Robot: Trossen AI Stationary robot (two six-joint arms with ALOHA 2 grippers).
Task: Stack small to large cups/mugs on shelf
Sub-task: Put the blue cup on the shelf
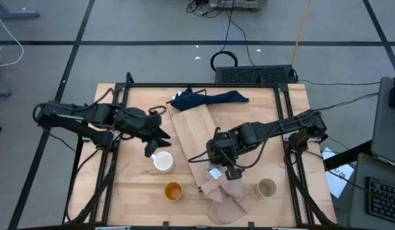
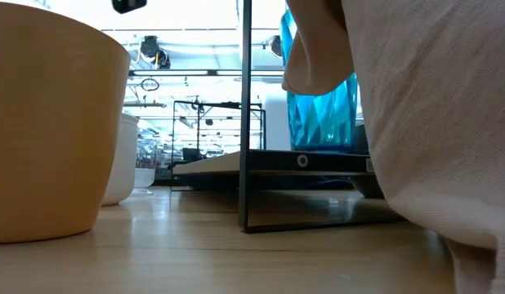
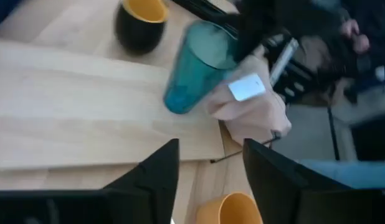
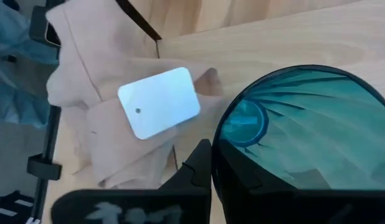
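Nearest the front edge we saw the orange cup (image 1: 173, 190), the beige-grey cup (image 1: 267, 187) and the pinkish cloth (image 1: 227, 195). Beyond them our right gripper (image 1: 218, 155) was clamped on the rim of the teal cup (image 4: 304, 130), at the shelf (image 1: 196, 137). Our left gripper (image 1: 153, 143) hung with fingers apart just behind the white mug (image 1: 163, 161). Farthest lay the dark blue cloth (image 1: 207, 98).
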